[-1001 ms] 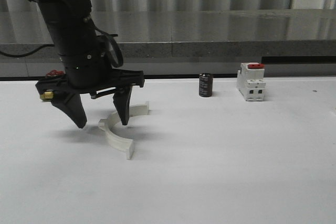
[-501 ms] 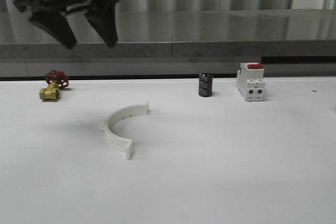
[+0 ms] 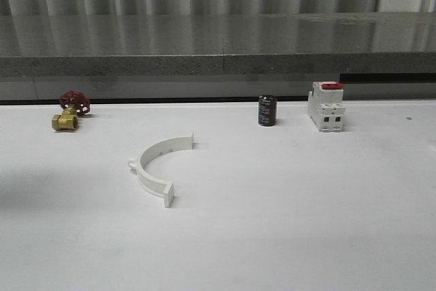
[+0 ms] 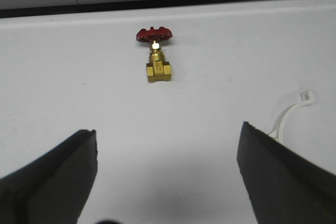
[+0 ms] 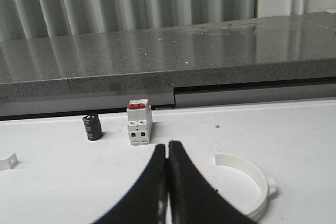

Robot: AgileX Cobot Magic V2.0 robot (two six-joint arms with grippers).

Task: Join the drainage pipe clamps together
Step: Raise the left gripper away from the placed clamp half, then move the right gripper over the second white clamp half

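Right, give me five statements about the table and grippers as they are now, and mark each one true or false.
1. The left gripper is open, its fingers spread wide. True.
2. The right gripper holds a clamp half. False: its fingers are pressed together with nothing between them.
3. In the front view a white clamp half lies alone on the table, joined to nothing. True.
4. The brass valve with the red handwheel stands right beside the black cylinder. False: the valve is far to the left, while the cylinder stands near the white switch.
5. The right wrist view shows a second clamp half lying on the table. True.
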